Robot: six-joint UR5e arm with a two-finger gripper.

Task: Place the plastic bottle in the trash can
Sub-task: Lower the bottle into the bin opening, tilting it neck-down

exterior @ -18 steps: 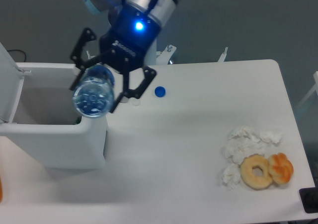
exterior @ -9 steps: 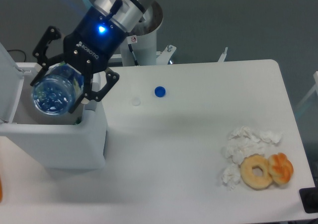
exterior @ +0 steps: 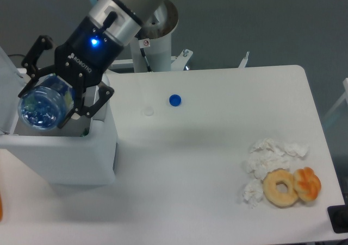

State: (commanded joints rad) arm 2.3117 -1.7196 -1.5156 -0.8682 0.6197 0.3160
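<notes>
At the far left the white bin [exterior: 60,147] stands on the bench [exterior: 217,163] with its lid [exterior: 8,87] swung up along the left edge. Above its open mouth hangs the bottle [exterior: 42,106], ribbed base facing the camera, clamped between the fingers of the tool [exterior: 60,93], which are closed on its sides. The bottle sits over the grey interior, toward the left and front of the opening and close to the raised lid.

The main risk, as I judge it, lies in the release. The bottle is held tilted rather than plumb, so once let go it could strike the front rim or the lid and bounce out onto the bench instead of dropping in. A light, empty bottle would rebound easily. If the tool goes lower before opening, its outer finger could knock the lid or catch the bin wall and shove the bin, which looks light enough to slide. How much clearance there is between finger and lid cannot be told from this view.

Further right, a small blue cap [exterior: 174,100] lies loose on the bench, well apart from the bin; it is not in the way. At the far right, crumpled tissues [exterior: 269,155] and two pastries [exterior: 291,186] lie together, clear of any path.
</notes>
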